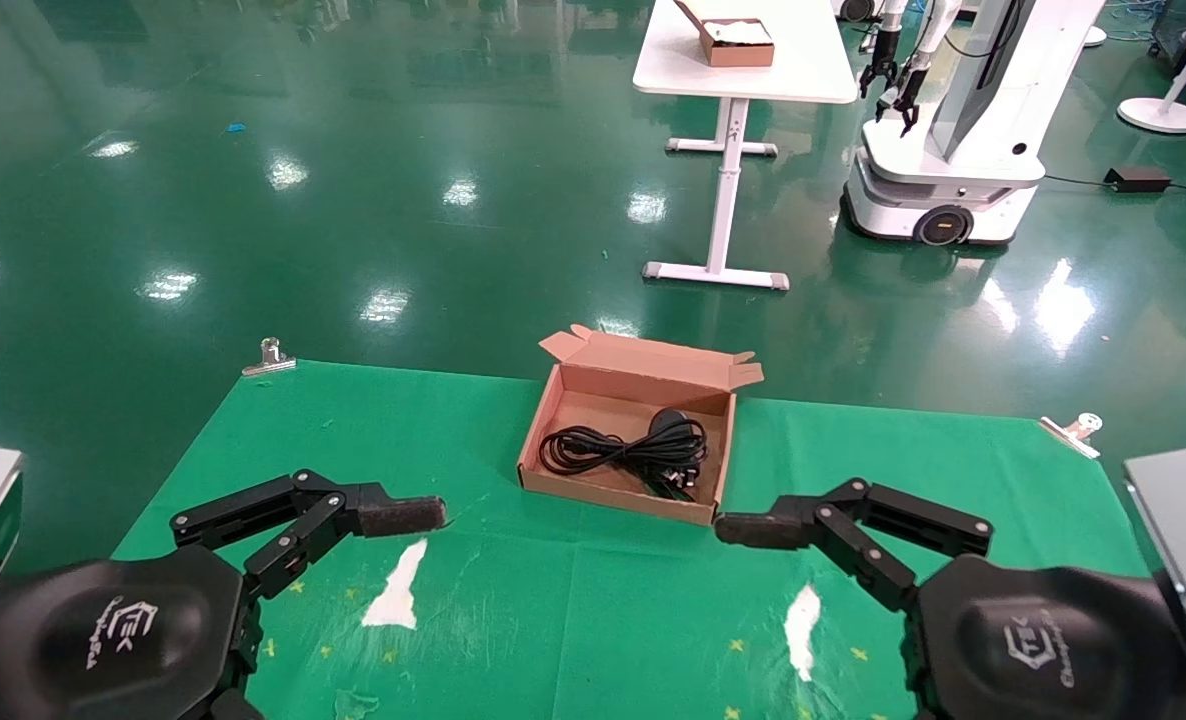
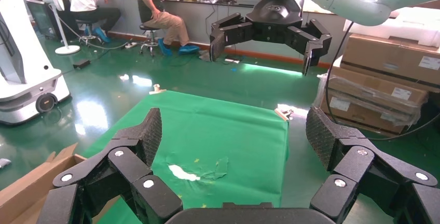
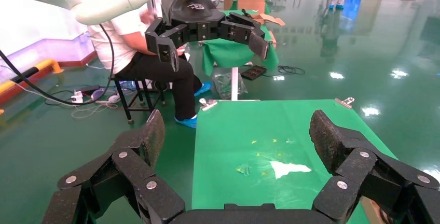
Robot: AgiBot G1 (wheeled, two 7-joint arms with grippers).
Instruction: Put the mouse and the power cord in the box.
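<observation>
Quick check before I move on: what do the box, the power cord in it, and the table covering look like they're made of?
The box: brown cardboard, matte, with folded flaps. The power cord: black, slightly glossy sheath, probably rubber or plastic. The table covering: green cloth, apparently thin fabric; it wrinkles and is clipped at the corners.

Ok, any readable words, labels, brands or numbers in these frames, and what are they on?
White logo on the left gripper housing: stylised, no sure reading.
Same logo on the right gripper housing: no sure reading.
White labels on the stacked cartons in the left wrist view: too small to read.
The box: no print visible.
</observation>
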